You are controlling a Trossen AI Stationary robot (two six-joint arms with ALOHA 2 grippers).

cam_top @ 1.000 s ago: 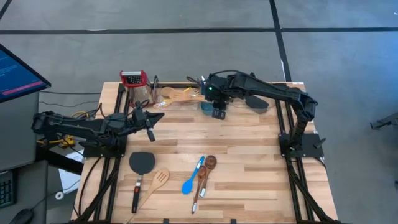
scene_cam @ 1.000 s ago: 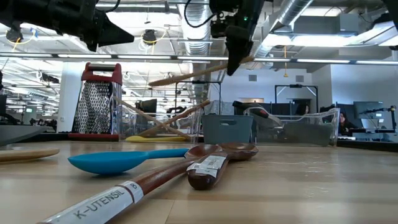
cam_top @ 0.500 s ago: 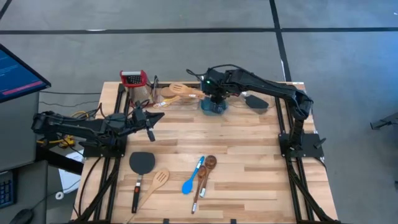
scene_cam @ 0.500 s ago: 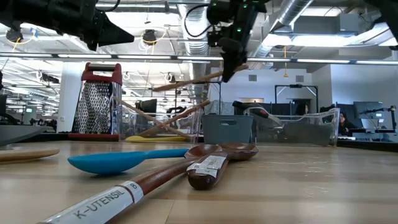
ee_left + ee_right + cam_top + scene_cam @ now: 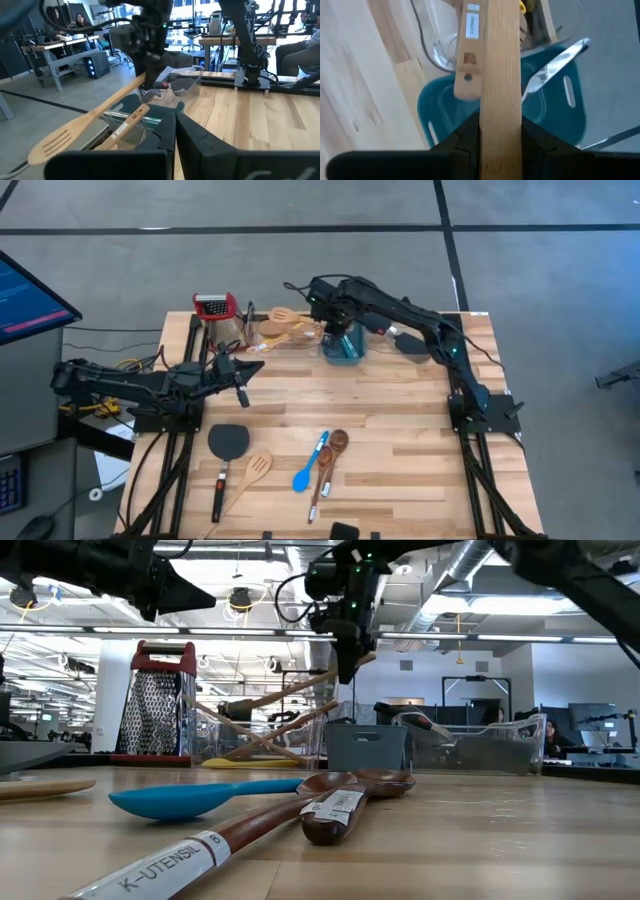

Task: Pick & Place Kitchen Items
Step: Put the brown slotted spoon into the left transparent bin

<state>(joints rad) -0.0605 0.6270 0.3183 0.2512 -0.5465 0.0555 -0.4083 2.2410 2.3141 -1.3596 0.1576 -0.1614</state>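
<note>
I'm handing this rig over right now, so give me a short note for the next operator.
Right end effector: shut on a pale slotted spatula, held in the air over the far bins by the teal tub.
Left end effector: shut, empty, waiting at the left side.
Done: several utensils already lie in the clear bin.
Left: black spatula, slotted wooden spoon, blue spoon and two brown wooden spoons on the near table.

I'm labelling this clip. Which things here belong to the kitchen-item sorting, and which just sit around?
Part of the job:
- slotted wooden spatula, held in the right tool
- blue spoon
- brown wooden spoons
- black spatula
- pale slotted spoon

Just sitting there:
- grater
- teal tub
- clear bins
</note>
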